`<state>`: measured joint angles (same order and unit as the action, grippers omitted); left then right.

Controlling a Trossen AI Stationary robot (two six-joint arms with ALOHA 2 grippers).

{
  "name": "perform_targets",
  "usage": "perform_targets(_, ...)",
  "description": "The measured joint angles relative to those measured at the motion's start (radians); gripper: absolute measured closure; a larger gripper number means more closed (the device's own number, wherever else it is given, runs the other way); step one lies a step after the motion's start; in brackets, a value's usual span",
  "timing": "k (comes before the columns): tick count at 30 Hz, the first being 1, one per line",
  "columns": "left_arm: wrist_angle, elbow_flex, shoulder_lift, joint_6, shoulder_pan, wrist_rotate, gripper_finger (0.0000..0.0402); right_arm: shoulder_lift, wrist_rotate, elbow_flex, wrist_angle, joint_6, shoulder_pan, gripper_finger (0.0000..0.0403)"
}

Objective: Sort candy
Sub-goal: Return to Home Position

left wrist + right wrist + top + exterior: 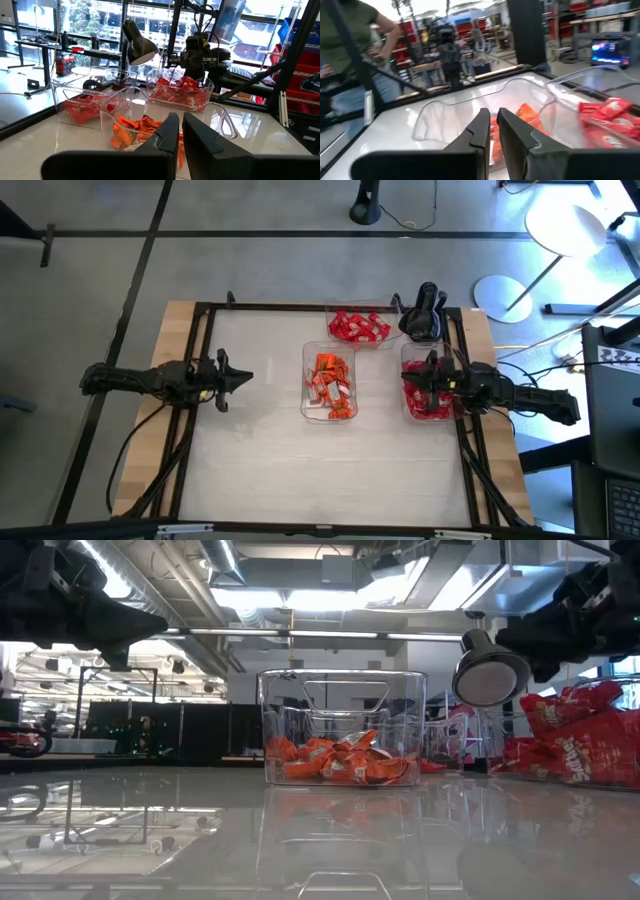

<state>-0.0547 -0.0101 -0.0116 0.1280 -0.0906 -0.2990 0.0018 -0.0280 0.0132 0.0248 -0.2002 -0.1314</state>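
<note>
Small wrapped candy (330, 385) grouped by colour in clear plastic trays (360, 344); left and right jaws either side of the orange-filled tray (310, 413), nearly closed, empty, seemingly finished.

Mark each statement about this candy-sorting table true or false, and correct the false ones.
1. The middle tray holds orange candy. True.
2. The left hand grips a candy. False: it holds nothing and sits over bare table, left of the trays.
3. The right hand is over the right-side tray of red candy. True.
4. Four trays stand on the table. False: there are three.
5. Loose candy is scattered across the table. False: all the candy in view lies inside trays.
</note>
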Motion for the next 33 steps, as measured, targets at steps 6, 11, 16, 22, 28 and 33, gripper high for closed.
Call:
perform_targets(6,0.001,0.0,0.001,-0.03,0.0,0.0,0.0384,0.0,0.044,0.0,-0.008,0.045,0.001,0.0363)
perform_targets(11,0.001,0.0,0.001,-0.092,0.0,0.0,0.0384,0.004,0.039,-0.001,-0.012,0.048,0.001,0.0363)
perform_targets(16,0.001,0.0,0.0,-0.109,0.0,0.0,0.0384,0.004,0.039,-0.001,-0.014,0.048,0.0,0.0363)
perform_targets(22,0.001,0.0,0.0,-0.109,0.0,0.0,0.0384,0.004,0.039,-0.002,-0.015,0.048,0.0,0.0363)
perform_targets(28,0.001,0.0,0.0,-0.109,0.0,0.0,0.0384,0.004,0.039,-0.002,-0.016,0.049,0.0,0.0363)
perform_targets(33,0.001,0.0,0.0,-0.109,0.0,0.0,0.0384,0.004,0.039,-0.002,-0.017,0.049,0.0,0.0363)
